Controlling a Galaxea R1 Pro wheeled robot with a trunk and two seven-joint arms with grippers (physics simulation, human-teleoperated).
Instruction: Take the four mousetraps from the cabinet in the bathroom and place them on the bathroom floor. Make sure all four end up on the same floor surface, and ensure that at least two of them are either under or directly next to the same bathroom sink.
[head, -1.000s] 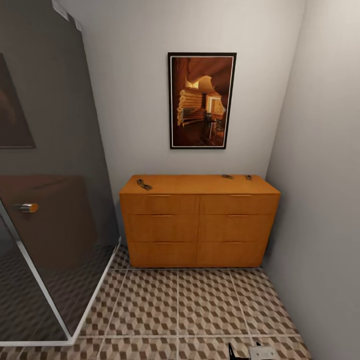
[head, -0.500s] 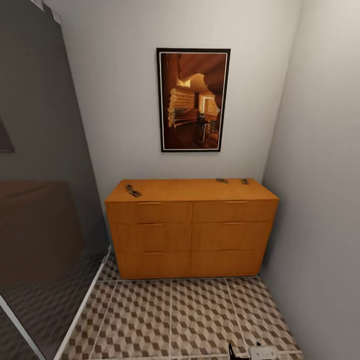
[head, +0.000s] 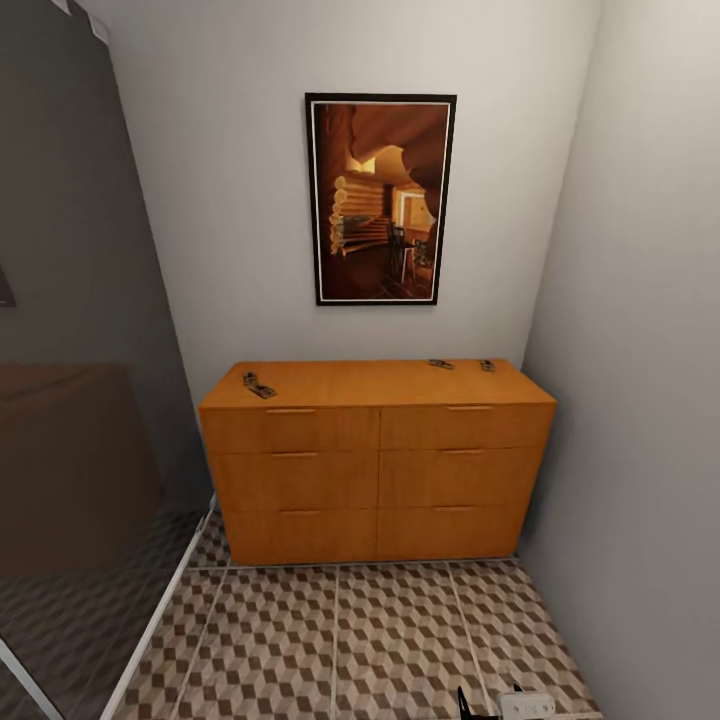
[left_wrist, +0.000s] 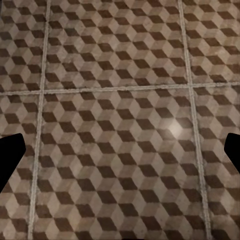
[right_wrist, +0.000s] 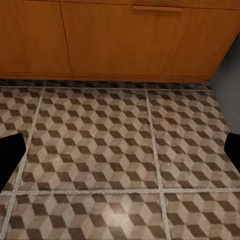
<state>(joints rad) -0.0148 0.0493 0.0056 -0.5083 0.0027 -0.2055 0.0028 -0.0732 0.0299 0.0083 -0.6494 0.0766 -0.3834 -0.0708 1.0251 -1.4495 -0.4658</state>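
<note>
head view puts us in front of the cabinet, which stands against the back wall with its right end tight in the corner. we count three spots of mousetraps on its top: one pair of dark shapes near the front left corner, too small for us to tell whether it is one trap or two, and two single ones near the back right corner, one just left of the other, apart from each other. all of them lie flat on the wood, none on the bathroom floor, whose cube-pattern tiles run from the foot of the cabinet toward us. above the cabinet hangs a dark-framed picture. on our left a glass shower panel stands on a pale sill.

left wrist view looks at bare tiles; our left gripper shows dark fingertips at both sides, spread wide and grasping nothing. right wrist view shows tiles and the lower cabinet drawers; our right gripper is likewise spread wide, with nothing between its fingertips.
</note>
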